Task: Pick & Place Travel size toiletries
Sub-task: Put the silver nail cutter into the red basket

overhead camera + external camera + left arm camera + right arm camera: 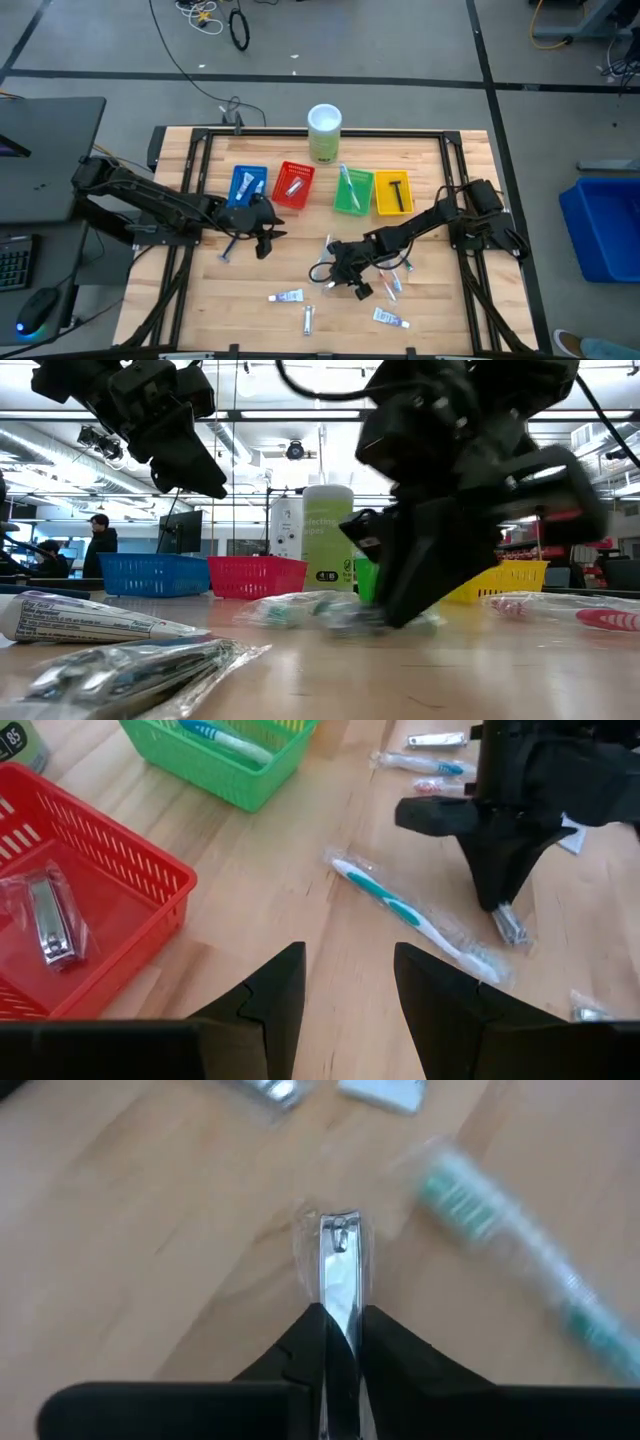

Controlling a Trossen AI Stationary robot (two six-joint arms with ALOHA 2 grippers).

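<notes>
My right gripper (340, 1342) is low over the table's middle (338, 272) and is shut on a wrapped metal nail clipper (341, 1270). A teal-and-white toothbrush in clear wrap (410, 915) lies on the wood just beside it. My left gripper (345, 990) is open and touches nothing. It hangs above the table, in front of the blue tray (262, 240). White tubes (288, 296) and more wrapped toothbrushes (395, 280) lie flat near the front edge. The red tray (120, 870) holds another nail clipper (45, 920). My right gripper pinches the nail clipper by one end (340, 1315) between its two fingers (385, 1342). They come from above, slanting down, and lie along the clipper. Its free end (510, 925) points down at the wood below the fingers. Whether it is lifted clear, I cannot tell.
Blue (248, 185), red (293, 185), green (352, 190) and yellow (393, 193) trays stand in a row at the far side. A pale green cylinder with a white top (324, 132) stands behind them. Bare wood lies at the near left.
</notes>
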